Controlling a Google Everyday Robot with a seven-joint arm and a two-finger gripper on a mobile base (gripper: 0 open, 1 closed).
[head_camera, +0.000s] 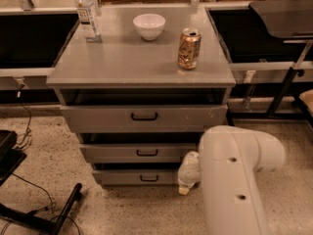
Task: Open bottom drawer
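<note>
At the foot of a grey metal cabinet (142, 62), the bottom drawer (122, 177) sits lowest of three, its flat front facing the camera and its long axis running left to right, level with the floor. A small black bar handle (149, 178) lies along that same axis at the middle of the panel. Just beside the drawer's right end is the gripper (184, 188), white with a cream tip, hanging close to the speckled floor (63, 155); whether it is open or closed cannot be told, nor whether it touches the panel. The robot's bulky, smooth white arm (234, 180) fills the lower right and covers the cabinet's right corner. Above, the middle drawer (132, 152) and the tall top drawer (107, 117) each carry a matching black handle, with dark gaps between them. On the matte cabinet top stand a clear plastic water bottle (87, 13) at the back left, a round white bowl (149, 26) at the back centre and a gold drink can (189, 49) upright towards the right. Black cables and a stand leg (66, 208) lie on the floor at left.
</note>
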